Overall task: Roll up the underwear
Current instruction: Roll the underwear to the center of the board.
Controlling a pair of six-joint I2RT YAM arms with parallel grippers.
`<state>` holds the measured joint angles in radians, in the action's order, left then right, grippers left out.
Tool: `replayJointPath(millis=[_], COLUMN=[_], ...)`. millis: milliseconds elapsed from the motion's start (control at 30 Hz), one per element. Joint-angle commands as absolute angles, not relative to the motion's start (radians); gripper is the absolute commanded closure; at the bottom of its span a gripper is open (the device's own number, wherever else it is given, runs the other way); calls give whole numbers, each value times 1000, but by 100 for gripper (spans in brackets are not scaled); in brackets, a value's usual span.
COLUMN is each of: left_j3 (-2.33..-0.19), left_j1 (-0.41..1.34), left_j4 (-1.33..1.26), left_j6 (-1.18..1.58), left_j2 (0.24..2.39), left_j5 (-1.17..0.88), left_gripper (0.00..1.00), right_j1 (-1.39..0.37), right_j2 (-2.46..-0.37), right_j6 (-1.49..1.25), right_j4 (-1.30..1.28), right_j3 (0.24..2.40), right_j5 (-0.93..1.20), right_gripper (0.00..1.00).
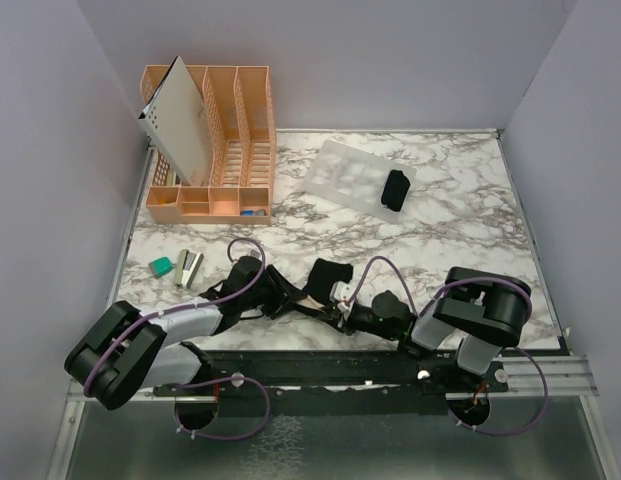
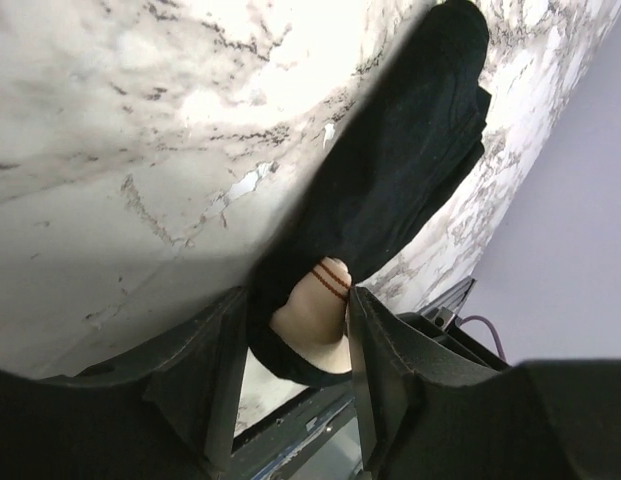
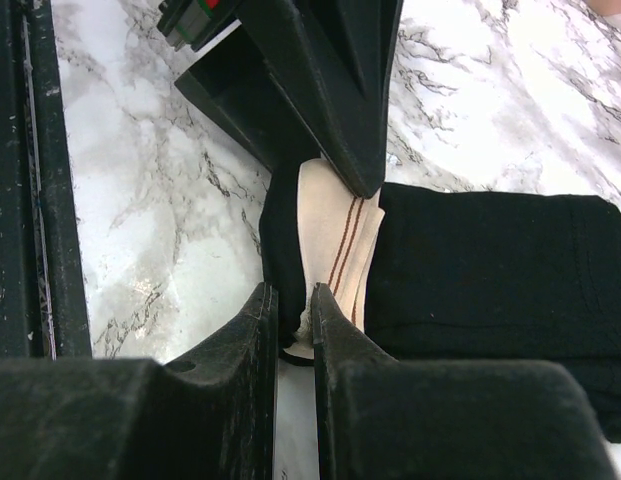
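A black underwear [image 1: 328, 272] with a beige band [image 3: 335, 230] lies bunched near the table's front edge, between my two grippers. My left gripper [image 2: 295, 310] is closing around the folded band end, with fabric touching both fingers. From the other side, my right gripper [image 3: 293, 295] pinches the black hem and the band's edge. In the top view the left gripper [image 1: 287, 297] and right gripper [image 1: 342, 300] sit close together at the cloth. A second underwear, a small black bundle [image 1: 395, 190], rests on a clear tray [image 1: 350, 175] at the back.
A peach desk organiser [image 1: 215, 140] holding a white perforated sheet [image 1: 180, 115] stands at the back left. A teal block [image 1: 161, 266] and a stapler [image 1: 189, 268] lie at the left. The black rail [image 1: 390, 365] runs along the near edge, just in front of the grippers.
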<state>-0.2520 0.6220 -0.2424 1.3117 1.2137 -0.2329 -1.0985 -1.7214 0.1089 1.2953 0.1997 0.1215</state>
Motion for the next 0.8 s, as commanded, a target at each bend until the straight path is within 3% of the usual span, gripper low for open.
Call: replayJointPath(millis=[0, 133, 300, 533, 600, 633, 767], left_j3=[-236, -239, -240, -279, -295, -302, -324], left_j1=[618, 618, 618, 618, 618, 618, 618], left_j4=[-133, -150, -123, -51, -37, -31, -16], left_j6=[1253, 1239, 1225, 1224, 1223, 1223, 1222], left_j2=[1299, 1329, 1296, 1244, 1244, 1246, 1264], left_j5=[-117, -134, -136, -145, -149, -151, -162], left_gripper=[52, 73, 99, 100, 100, 100, 100], right_j1=[-1100, -1100, -1100, -1100, -1101, -1102, -1124], right_j2=[-1741, -1734, -1723, -1687, -1666, -1653, -1597], right_j6=[133, 139, 116, 136, 165, 182, 312], right_j4=[1278, 1279, 1287, 1203, 1174, 1156, 968], right_j3=[178, 174, 170, 206, 219, 225, 292], right_j5=[141, 140, 106, 154, 154, 152, 129], right_gripper=[99, 99, 85, 54, 49, 39, 37])
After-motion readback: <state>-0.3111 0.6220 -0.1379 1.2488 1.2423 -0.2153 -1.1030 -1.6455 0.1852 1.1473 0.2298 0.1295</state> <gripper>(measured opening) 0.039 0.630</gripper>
